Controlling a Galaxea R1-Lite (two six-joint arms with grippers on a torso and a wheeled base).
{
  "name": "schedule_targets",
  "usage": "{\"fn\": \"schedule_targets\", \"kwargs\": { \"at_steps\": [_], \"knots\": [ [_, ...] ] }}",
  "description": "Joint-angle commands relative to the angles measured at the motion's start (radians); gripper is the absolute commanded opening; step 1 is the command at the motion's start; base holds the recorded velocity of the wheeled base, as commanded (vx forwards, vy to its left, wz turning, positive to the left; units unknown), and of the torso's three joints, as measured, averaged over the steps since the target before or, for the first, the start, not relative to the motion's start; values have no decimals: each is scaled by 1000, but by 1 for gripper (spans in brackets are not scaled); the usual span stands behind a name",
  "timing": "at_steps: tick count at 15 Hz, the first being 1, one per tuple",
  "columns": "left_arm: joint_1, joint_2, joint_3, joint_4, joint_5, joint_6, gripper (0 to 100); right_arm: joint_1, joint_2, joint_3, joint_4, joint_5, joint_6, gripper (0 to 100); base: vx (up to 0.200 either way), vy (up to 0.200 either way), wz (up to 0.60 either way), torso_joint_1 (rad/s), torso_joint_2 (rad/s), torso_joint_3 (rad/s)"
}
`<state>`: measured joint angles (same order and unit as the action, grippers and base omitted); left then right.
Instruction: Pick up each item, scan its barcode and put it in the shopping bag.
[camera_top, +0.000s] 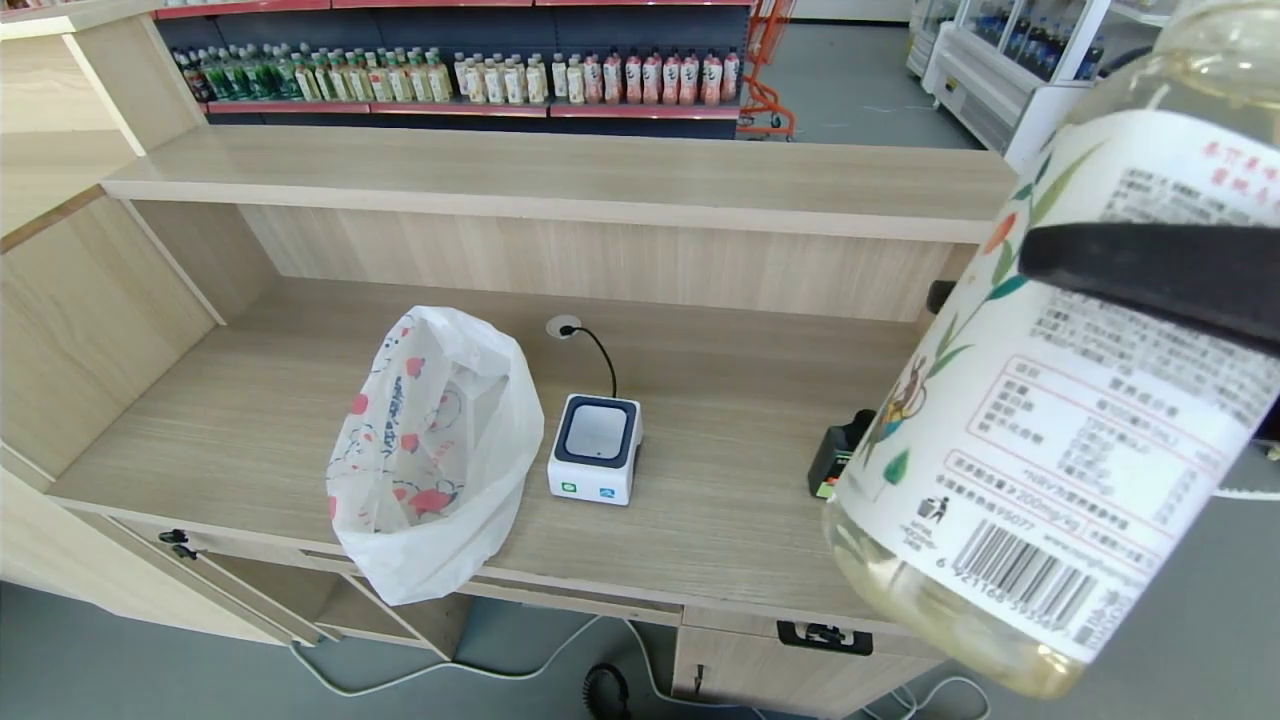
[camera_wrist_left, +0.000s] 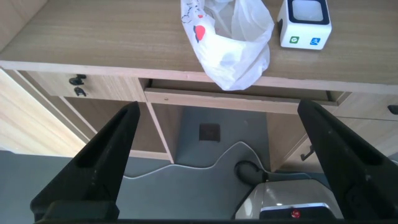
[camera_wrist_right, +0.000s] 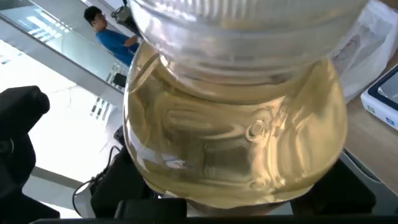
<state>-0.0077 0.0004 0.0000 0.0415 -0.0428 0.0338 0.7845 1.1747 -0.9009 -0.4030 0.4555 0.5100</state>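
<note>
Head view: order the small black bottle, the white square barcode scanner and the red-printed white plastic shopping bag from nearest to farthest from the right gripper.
1. Small black bottle, at the right of the counter, closest to the right gripper clamping the clear labelled bottle.
2. White square barcode scanner, mid-counter.
3. Red-printed white plastic shopping bag, left of the scanner, farthest.

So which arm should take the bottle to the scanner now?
Right. The right gripper holds the bottle, its barcode visible; the scanner sits on the counter. The left gripper hangs open and empty, above the counter's edge.
</note>
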Motion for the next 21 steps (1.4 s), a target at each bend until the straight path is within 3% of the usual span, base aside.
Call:
{"fn": "schedule_targets", "kwargs": {
  "at_steps": [1, 21],
  "knots": [
    [0, 0, 0, 0, 0, 0, 100, 1, -26, -7, 1, 3, 13, 0, 0, 0, 0, 0, 0, 0],
    [0, 0, 0, 0, 0, 0, 100, -7, -61, 23, 36, 17, -2, 0, 0, 0, 0, 0, 0, 0]
  ]
}}
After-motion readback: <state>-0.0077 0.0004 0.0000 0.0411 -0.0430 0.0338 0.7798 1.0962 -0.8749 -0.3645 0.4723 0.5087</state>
